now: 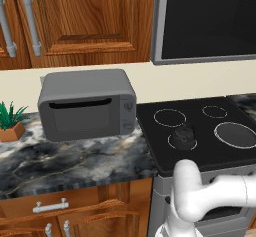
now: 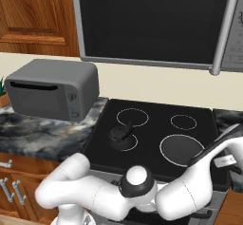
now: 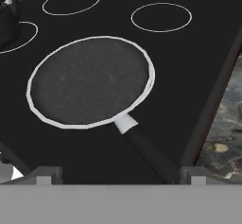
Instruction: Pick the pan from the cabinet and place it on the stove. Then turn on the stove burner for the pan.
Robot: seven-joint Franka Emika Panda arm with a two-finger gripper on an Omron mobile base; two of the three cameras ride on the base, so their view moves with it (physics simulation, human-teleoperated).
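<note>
- pincer (image 3: 118,176) sits right at the bottom of the hand view, jaws spread wide with nothing between them, one tip either side of the pan's handle (image 3: 149,150) but not pinching it as far as i can see.
- pan (image 3: 90,81) lies flat on the stove (image 3: 198,62), dark grainy base inside a pale rim, sitting on the front right ring. in the right base view the pan (image 2: 181,150) covers the biggest circle, so i'd judge that's the stove burner it's meant for.
- so by my read, the placing half looks done and the step in hand is letting go and backing off. burner isn't switched on yet as far as the pictures can tell.
- next move, i reckon: lift clear of the handle without nudging it, then swing down to the knobs on the steel front. they're mostly hidden behind the arm in both base views, so picking the right one for that ring is the tricky bit.
- further back on the stove there's a small dark kettle (image 2: 121,134) on the front left ring, well apart from the pan.
- off on the worktop (image 1: 75,156) a toaster oven (image 1: 87,103) sits beside the stove, and the cabinet (image 1: 90,18) hangs above with its doors closed.
</note>
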